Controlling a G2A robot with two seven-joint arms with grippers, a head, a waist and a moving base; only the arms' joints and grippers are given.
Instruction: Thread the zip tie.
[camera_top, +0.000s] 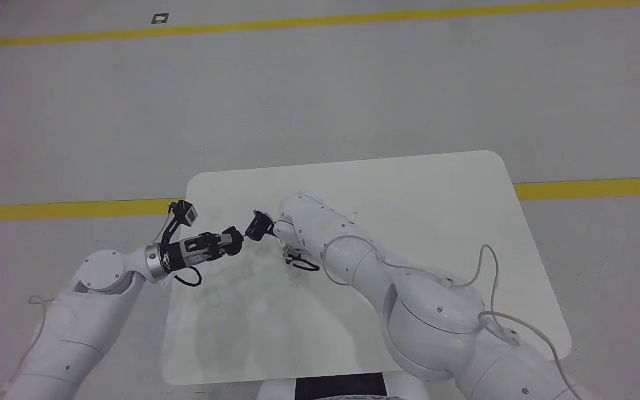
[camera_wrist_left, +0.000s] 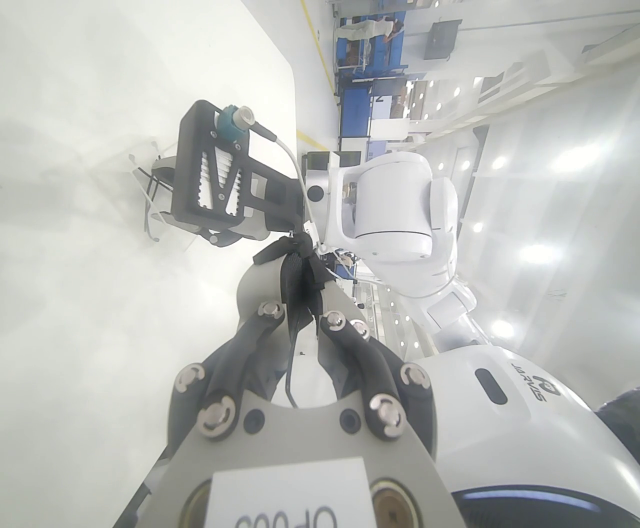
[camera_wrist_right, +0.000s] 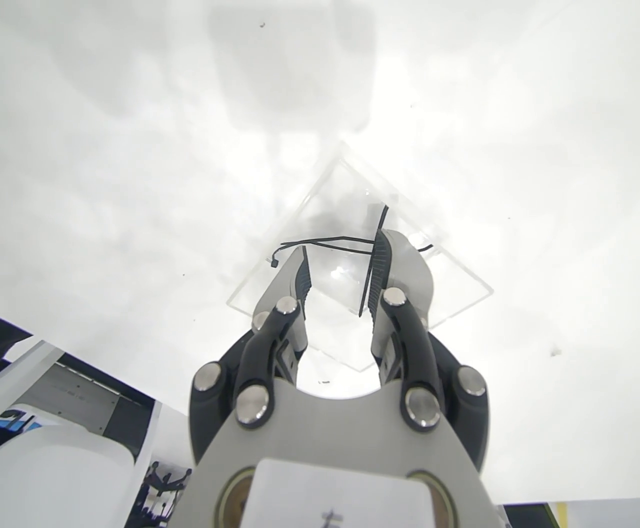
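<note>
One clear tray (camera_wrist_right: 450, 285) lies under the spread right hand (camera_wrist_right: 342, 245); the left hand (camera_wrist_left: 299, 255) pinches one zip tie (camera_wrist_left: 290, 370).

The white table (camera_top: 440, 200) has rounded corners. A clear square tray (camera_wrist_right: 450, 290) lies flat on it, toward 9 o'clock from the centre. A black zip tie (camera_wrist_right: 330, 243) shows across the tray. A few dark specks dot the top.

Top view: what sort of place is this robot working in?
Probably an industrial hall or robot lab: yellow lines painted on a grey floor and one white table.
</note>
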